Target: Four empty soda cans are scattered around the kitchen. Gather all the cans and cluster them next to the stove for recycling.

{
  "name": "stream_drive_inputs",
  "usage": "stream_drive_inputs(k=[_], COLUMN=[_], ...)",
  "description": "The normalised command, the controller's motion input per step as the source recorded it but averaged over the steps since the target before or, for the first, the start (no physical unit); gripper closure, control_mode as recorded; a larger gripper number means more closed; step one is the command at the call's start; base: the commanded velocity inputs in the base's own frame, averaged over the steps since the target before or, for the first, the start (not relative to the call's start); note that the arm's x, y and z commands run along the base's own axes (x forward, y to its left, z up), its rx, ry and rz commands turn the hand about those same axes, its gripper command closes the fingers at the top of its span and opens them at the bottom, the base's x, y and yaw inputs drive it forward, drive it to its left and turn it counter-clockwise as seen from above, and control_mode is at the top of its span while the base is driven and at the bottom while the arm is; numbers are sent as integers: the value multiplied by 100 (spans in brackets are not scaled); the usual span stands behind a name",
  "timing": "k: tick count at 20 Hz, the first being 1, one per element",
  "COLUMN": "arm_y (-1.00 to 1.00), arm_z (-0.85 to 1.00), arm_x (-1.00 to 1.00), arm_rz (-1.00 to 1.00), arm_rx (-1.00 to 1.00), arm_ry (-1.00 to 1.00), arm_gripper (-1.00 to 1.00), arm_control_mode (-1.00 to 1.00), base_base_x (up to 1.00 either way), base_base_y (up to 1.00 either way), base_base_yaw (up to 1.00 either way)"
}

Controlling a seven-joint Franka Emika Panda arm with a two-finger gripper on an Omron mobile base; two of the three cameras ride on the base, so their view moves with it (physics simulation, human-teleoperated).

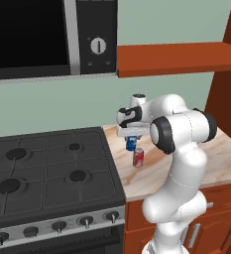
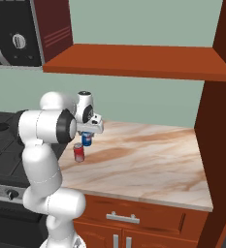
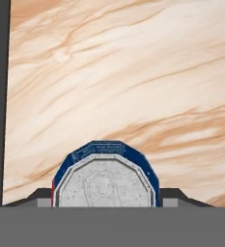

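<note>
Inventory, stove-side corner of the kitchen. Item one: blue soda can (image 3: 105, 174), upright on the beige marbled table (image 2: 148, 155), directly under my end effector (image 1: 131, 140). In the hand view its silver top sits between my two dark fingertips (image 3: 39, 198), one on each flank; whether they press on the can or stand just clear of it I cannot tell, nor whether the jaws are open or closed on it. Item two: red soda can (image 1: 138, 157), upright on the same table, just beside the blue one and a little nearer the front edge; the two stand close but apart. Both cans are near the right edge of the stove (image 1: 52, 168), on the table strip beside it. Item three: stove, black, four burners, silver knob strip along the front. Item four: black microwave (image 1: 52, 37) with a round dial, mounted above the stove. Item five: reddish-brown shelf (image 2: 143, 60) on the green wall above the table.
</note>
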Motion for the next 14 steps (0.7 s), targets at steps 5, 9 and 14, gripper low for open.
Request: stream_drive_inputs(k=[5,9,14], arm_y=[0,0,0], arm_z=[0,0,0], arm_x=[-7,-32,-39], arm_rz=[0,0,0], arm_rx=[0,0,0], arm_ry=[-2,-11,-14], arm_gripper=[-100,-100,-100], arm_control_mode=[-100,-100,-100], base_base_x=[0,0,0], base_base_y=[0,0,0], base_base_yaw=[0,0,0])
